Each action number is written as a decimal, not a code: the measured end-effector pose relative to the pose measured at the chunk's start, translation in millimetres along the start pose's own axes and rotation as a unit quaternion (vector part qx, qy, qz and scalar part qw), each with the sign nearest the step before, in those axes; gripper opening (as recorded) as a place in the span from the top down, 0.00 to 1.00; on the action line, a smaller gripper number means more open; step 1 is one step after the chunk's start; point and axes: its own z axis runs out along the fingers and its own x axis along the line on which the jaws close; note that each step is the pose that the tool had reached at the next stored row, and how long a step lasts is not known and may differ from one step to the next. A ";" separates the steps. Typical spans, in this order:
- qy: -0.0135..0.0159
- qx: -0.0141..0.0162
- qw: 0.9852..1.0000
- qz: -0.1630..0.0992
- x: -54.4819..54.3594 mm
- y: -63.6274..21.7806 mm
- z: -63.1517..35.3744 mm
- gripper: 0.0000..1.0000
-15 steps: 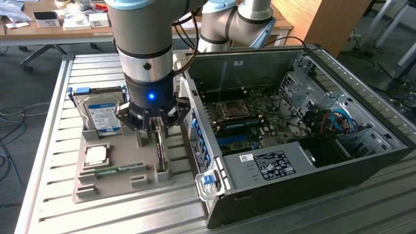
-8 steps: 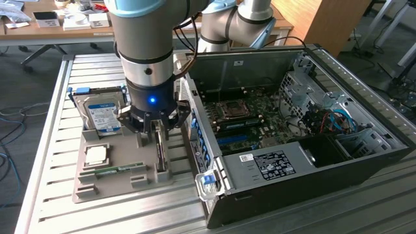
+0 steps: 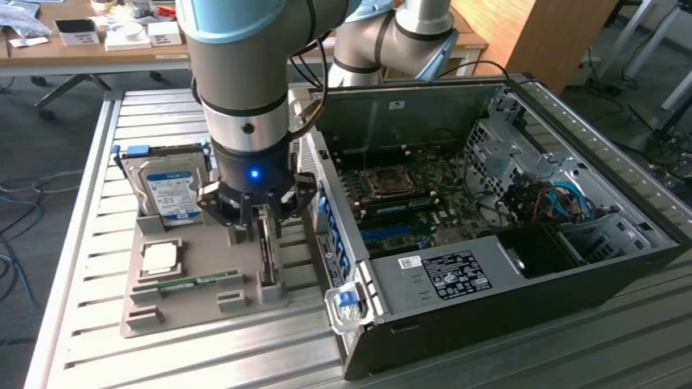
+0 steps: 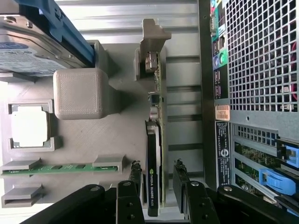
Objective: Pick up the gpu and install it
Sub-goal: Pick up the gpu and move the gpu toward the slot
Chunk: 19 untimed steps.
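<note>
The gpu (image 3: 267,261) stands on its edge in a slot of the grey holder tray (image 3: 162,318), a thin dark card with its pale bracket at one end. In the wrist view the gpu (image 4: 153,154) runs lengthwise, its black shroud lying between my fingers (image 4: 134,173). My gripper (image 3: 258,225) has come down from above onto the card. The gripper (image 4: 157,171) is open, one finger on each side of the card with a narrow gap at both sides.
On the same tray sit a silver hard drive with a blue label (image 3: 168,192), a square processor (image 3: 160,258) and a green memory stick (image 3: 200,281). The opened computer case (image 3: 605,267) lies close to the tray on the exterior view's right, motherboard (image 3: 406,194) exposed.
</note>
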 end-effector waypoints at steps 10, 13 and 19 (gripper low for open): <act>0.000 0.000 1.000 0.000 0.2 -0.2 5.7 0.58; 0.000 0.000 1.000 0.000 0.3 -0.4 8.9 0.58; 0.000 0.000 1.000 0.000 0.5 2.1 10.5 0.58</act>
